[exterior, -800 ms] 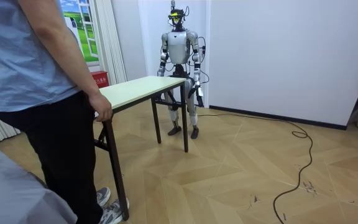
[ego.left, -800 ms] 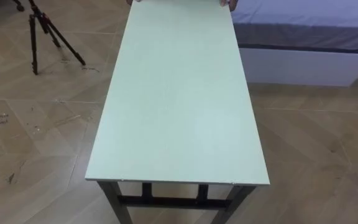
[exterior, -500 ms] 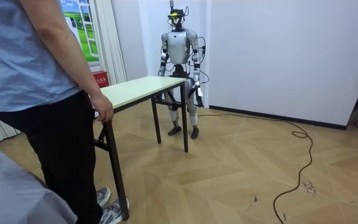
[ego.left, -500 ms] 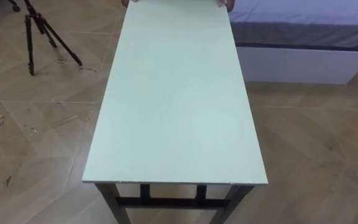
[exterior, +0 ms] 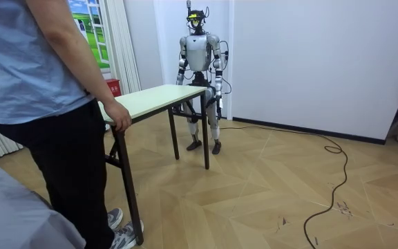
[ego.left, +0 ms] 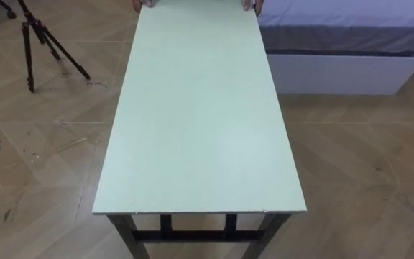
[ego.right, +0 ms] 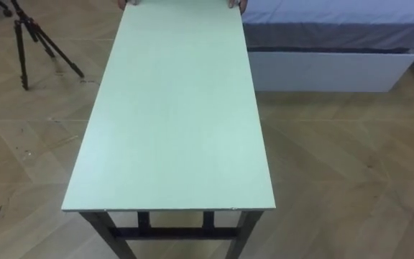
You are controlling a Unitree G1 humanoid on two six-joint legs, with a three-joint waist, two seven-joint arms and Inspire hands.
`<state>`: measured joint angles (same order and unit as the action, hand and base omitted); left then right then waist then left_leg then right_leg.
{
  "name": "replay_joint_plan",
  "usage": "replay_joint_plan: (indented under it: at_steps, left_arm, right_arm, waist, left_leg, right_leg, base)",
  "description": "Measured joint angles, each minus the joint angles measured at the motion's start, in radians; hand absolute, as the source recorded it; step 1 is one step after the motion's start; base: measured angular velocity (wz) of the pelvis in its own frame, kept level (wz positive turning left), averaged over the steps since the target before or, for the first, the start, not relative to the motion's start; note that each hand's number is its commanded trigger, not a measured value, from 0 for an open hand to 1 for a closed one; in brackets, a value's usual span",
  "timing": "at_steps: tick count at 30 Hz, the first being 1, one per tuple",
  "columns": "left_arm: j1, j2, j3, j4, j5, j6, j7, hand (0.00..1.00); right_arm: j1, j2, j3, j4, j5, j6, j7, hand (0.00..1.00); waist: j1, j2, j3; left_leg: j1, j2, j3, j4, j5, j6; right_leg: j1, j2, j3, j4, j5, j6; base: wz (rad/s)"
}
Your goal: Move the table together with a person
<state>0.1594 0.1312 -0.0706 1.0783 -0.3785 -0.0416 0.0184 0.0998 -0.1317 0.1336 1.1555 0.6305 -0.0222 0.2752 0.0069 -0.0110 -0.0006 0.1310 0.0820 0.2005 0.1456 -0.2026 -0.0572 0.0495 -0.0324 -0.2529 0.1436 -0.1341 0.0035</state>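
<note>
A long table with a pale green top (ego.left: 192,122) and dark legs stretches away from me in the eye views; its near short edge lies just below me. At its far end a person's hands (ego.left: 254,4) rest on the two corners. In the room view the person stands at the room view's left, one hand (exterior: 118,116) curled over the table's end (exterior: 150,100). I stand upright at the other end by the white wall, with my right hand (exterior: 179,81) and left hand (exterior: 221,88) hanging beside my body behind the table's edge.
A dark tripod (ego.left: 31,43) stands on the wooden floor to the table's left. A bed with a grey cover and white base (ego.left: 343,65) lies at the far right. A red box (exterior: 111,87) sits by the curtains.
The eye view has drifted a little, so the table and tripod sit further left. The person's hand is still at the table's corner. I still stand in the same spot.
</note>
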Motion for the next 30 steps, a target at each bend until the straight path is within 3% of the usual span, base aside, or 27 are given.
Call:
replay_joint_plan:
  at_steps: [7,14,17,18,21,25,30]
  left_arm:
    - [0.014,0.005,-0.01,-0.088,-0.358,0.014,-0.139,0.0]
    - [0.112,0.036,-0.031,-0.255,-0.714,0.065,-0.33,0.0]
    - [0.146,0.036,-0.043,-0.361,-0.772,0.086,-0.376,0.0]
    - [0.151,0.038,-0.069,-0.402,-0.805,0.089,-0.393,0.0]
    - [0.164,0.045,-0.14,-0.505,-0.928,0.108,-0.437,0.0]
    - [0.157,0.045,-0.188,-0.557,-0.973,0.129,-0.478,0.0]
    - [0.157,0.047,-0.23,-0.577,-1.003,0.163,-0.503,0.0]
  right_arm:
    - [0.016,-0.005,-0.024,-0.112,0.077,0.004,0.117,0.0]
    - [0.172,-0.018,-0.037,-0.343,0.279,0.061,0.24,0.0]
    - [0.216,-0.018,-0.033,-0.445,0.304,0.092,0.3,0.0]
    - [0.234,-0.021,-0.017,-0.49,0.329,0.103,0.319,0.0]
    - [0.259,-0.033,0.056,-0.595,0.397,0.127,0.375,0.0]
    - [0.255,-0.035,0.123,-0.626,0.462,0.158,0.429,0.0]
    - [0.255,-0.04,0.145,-0.627,0.506,0.199,0.471,0.0]
  waist:
    - [0.001,0.011,0.0009]
    - [0.004,0.012,0.002]
    - [0.002,0.011,0.0018]
    - [0.003,0.011,0.0048]
    - [0.004,0.012,0.0042]
    - [0.005,0.011,0.0037]
    - [0.006,0.012,0.0039]
  left_leg:
    - [0.0,0.0,0.0,0.005,0.0,0.0]
    - [-0.002,0.0,0.012,0.005,0.0,0.0]
    - [-0.019,0.0,0.033,0.005,0.0,0.0]
    - [-0.023,-0.001,0.036,0.005,0.0,0.0]
    - [-0.043,-0.003,0.039,0.008,0.0,0.0]
    - [-0.05,-0.003,0.043,0.018,0.0,0.0]
    - [-0.051,-0.003,0.043,0.019,0.0,0.0]
  right_leg:
    - [0.001,-0.002,-0.01,0.006,0.0,0.0]
    - [-0.003,-0.005,-0.009,0.008,-0.003,0.001]
    - [-0.031,-0.009,-0.008,0.024,-0.007,0.001]
    - [-0.036,-0.01,-0.007,0.029,-0.007,0.001]
    - [-0.061,-0.016,-0.006,0.047,-0.01,0.001]
    - [-0.068,-0.018,-0.009,0.051,-0.01,0.001]
    - [-0.068,-0.018,-0.01,0.05,-0.01,0.001]
  base:
    - [0.0]
    - [0.0]
    - [0.02]
    - [0.0]
    - [-0.03]
    - [0.0]
    - [0.0]
